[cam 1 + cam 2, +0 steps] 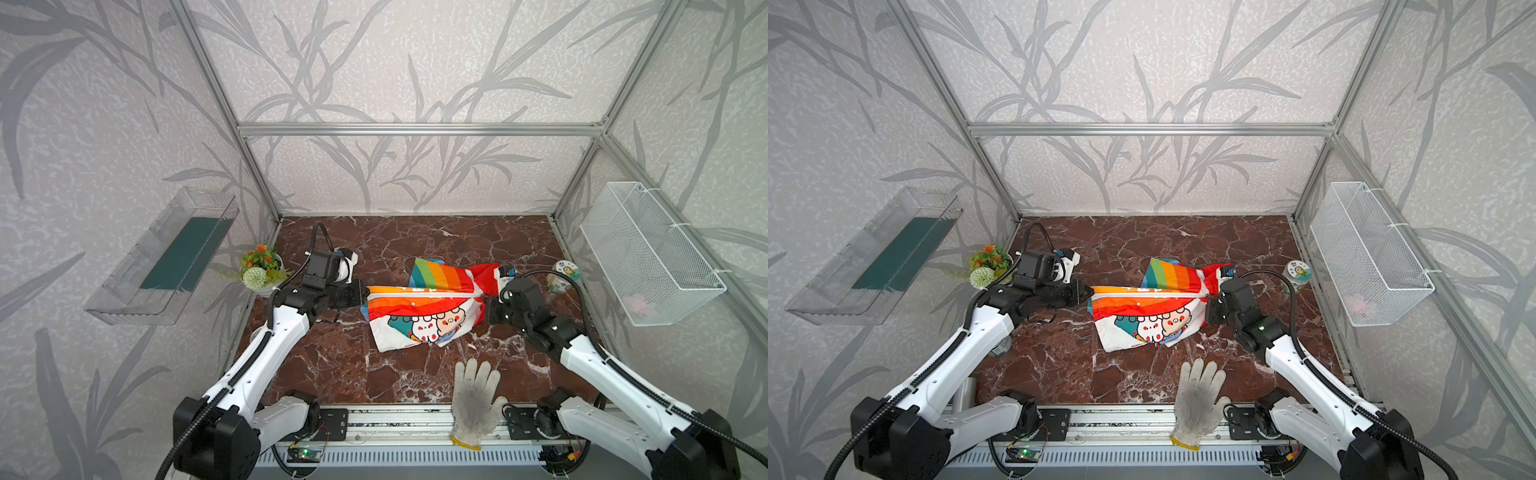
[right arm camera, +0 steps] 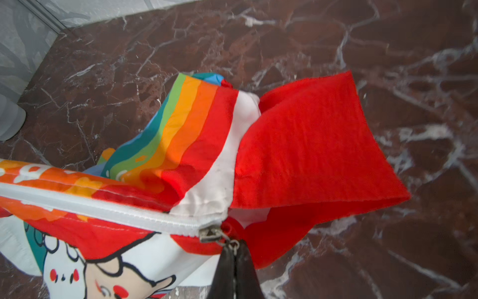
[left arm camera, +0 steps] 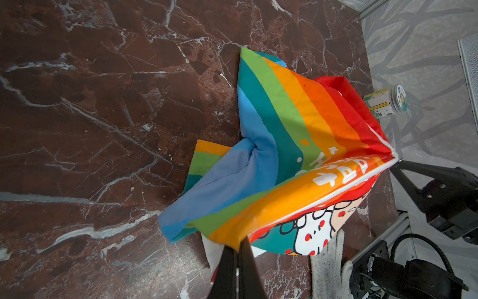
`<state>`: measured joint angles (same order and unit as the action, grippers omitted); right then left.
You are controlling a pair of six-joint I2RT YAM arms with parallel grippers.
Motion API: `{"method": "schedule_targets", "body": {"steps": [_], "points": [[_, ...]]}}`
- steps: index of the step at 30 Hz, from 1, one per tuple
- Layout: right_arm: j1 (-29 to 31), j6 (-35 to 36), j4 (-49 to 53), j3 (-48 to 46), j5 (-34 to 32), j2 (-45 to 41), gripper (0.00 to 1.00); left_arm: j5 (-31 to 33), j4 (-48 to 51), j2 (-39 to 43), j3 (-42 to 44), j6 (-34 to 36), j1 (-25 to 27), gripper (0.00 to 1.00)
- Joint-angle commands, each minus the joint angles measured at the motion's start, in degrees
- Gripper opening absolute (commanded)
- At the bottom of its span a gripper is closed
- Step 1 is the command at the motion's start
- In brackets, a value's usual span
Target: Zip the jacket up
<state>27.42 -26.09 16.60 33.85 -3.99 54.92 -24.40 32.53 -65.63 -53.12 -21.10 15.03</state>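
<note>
The right jaws are clenched on the ring pull of the zipper, with the slider just beside their tips at the collar end of the teeth. The left jaws are clenched on the opposite, hem end of the same zip line. Between the two sets of jaws the zipper runs taut and straight, and its teeth appear meshed along the whole visible run. Judged from this, the closing stroke is complete or nearly so, leaving only a check of the last teeth and release. The jacket hangs from this line as a ridge, its panels sagging onto the desk on both sides; the red hood spreads just beyond the right jaws. A work glove lies well apart from both
</note>
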Motion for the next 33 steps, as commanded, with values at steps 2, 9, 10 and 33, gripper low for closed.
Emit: {"method": "schedule_targets", "body": {"steps": [2, 9, 10, 33], "points": [[2.0, -13.0, 6.4, -5.5, -8.4, -3.4, 0.0, 3.4, 0.1, -2.1, 3.8, 2.2, -1.0, 0.0], [6.2, -15.7, 8.4, -7.6, -10.7, -6.6, 0.63, 0.6, -5.6, -3.4, 7.1, 1.6, -0.9, 0.64], [6.3, -15.0, 9.7, -6.9, -11.9, -7.4, 0.83, 2.1, -5.1, -2.8, 6.8, 2.6, -1.0, 0.76], [-7.7, 24.6, -33.2, -15.4, -24.7, -2.2, 0.99, 47.1, -70.3, 0.4, 34.1, 21.7, -1.4, 0.99]]}}
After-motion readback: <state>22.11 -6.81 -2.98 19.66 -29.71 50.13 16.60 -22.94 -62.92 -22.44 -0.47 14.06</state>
